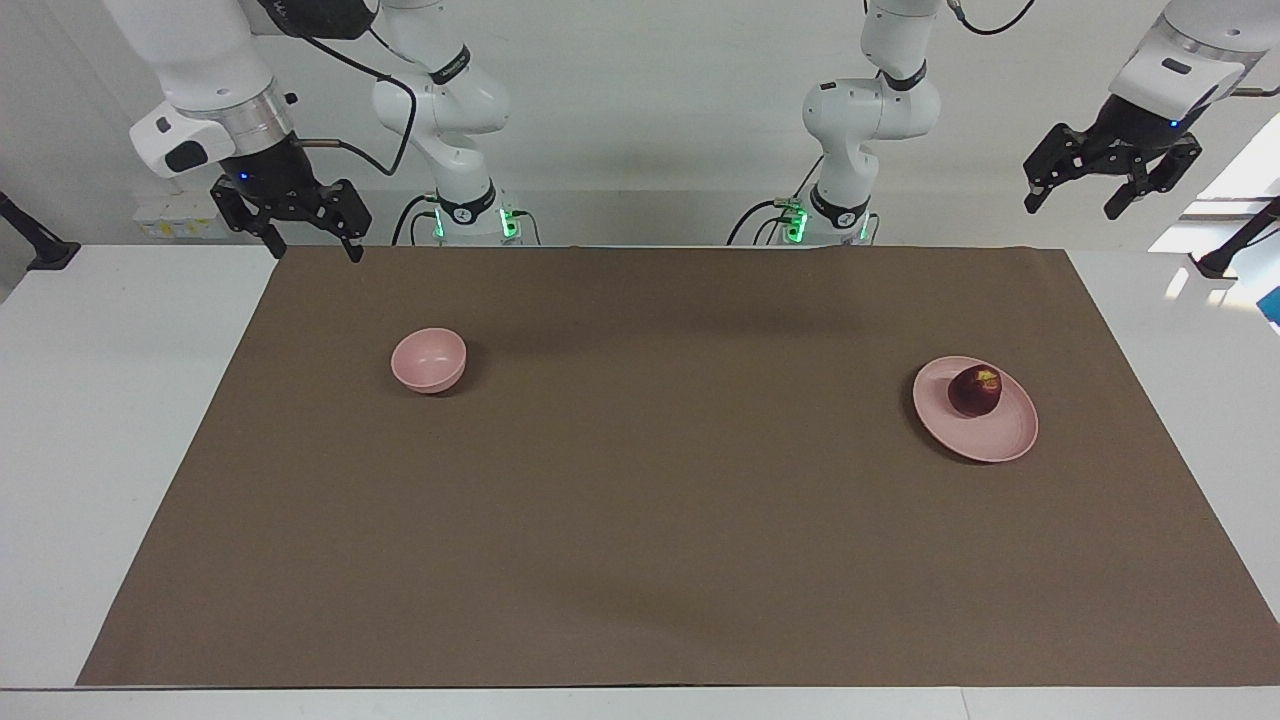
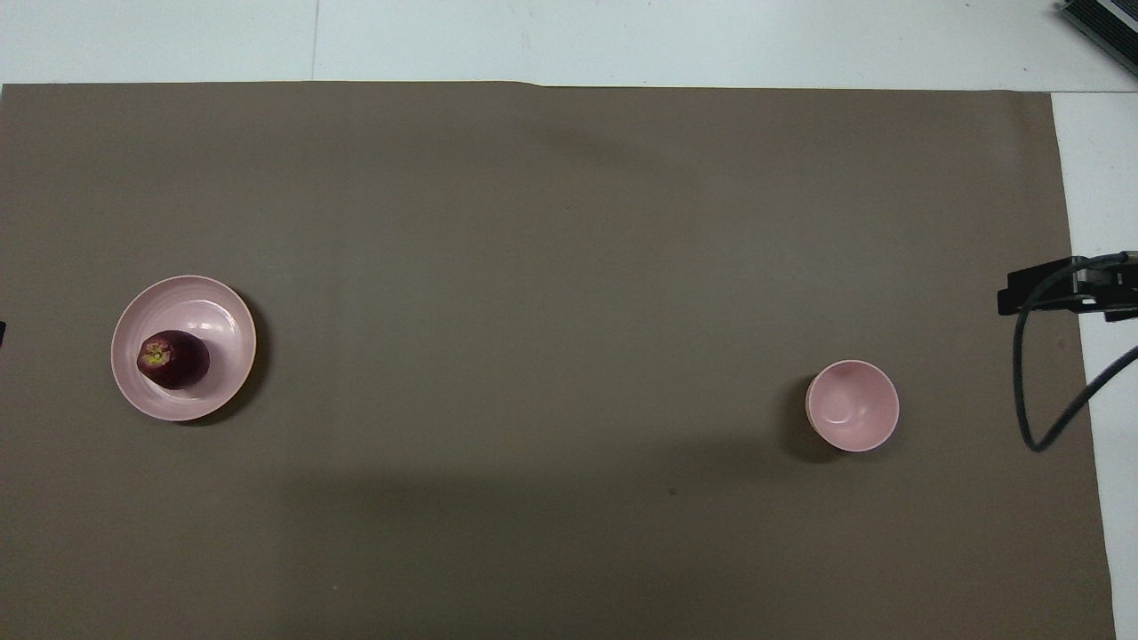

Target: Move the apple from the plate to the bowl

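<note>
Both arms wait raised. I read my left hand (image 1: pixel 1110 190) spread open, over the mat's end near the plate; my right hand (image 1: pixel 305 228) open too, above the other end. Bowl (image 1: pixel 428 359) (empty) toward the right arm's end. Slightly farther out, toward the left arm's end, the apple (image 1: pixel 975 390) sits on the plate (image 1: pixel 990 435).

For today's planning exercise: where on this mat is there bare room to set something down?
Between the bowl and the plate the brown mat lies bare, as does its edge farthest from the robots. Only the plate is taken, by the apple.
</note>
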Available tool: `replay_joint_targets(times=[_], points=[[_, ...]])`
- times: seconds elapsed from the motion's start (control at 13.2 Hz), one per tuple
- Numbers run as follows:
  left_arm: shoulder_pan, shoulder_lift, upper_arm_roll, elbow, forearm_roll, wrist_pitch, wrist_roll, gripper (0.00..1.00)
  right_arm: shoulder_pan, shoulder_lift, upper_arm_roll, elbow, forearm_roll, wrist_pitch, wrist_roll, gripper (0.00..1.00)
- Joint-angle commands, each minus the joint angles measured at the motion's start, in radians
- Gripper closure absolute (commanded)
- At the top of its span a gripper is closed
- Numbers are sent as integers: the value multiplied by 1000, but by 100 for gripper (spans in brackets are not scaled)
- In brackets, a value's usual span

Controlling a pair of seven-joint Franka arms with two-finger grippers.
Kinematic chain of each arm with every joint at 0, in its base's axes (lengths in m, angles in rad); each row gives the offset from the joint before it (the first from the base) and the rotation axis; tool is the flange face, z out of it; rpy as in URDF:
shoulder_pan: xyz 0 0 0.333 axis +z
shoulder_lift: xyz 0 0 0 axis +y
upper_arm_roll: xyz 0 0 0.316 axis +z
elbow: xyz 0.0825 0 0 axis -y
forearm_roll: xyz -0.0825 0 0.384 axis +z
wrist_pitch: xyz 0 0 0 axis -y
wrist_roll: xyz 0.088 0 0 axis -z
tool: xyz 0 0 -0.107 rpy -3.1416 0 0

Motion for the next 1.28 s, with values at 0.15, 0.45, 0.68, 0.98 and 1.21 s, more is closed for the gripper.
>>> replay_joint_targets(times=[0.15, 0.45, 0.68, 0.98, 1.21], points=[[-5, -57, 5, -169, 8, 153, 17, 0, -7, -8, 2, 0, 21, -10, -24, 0], [5, -55, 5, -317, 8, 288, 55, 0, -20, -11, -4, -7, 7, -15, -32, 0], [8, -55, 5, -461, 8, 453, 55, 0, -17, -29, -2, -33, 7, -13, -23, 0], [15, -47, 6, -607, 8, 628, 72, 0, -6, -81, -2, -111, 13, -9, -21, 0], [57, -35, 8, -697, 8, 743, 159, 0, -4, -97, 4, -132, 19, -12, -21, 0]])
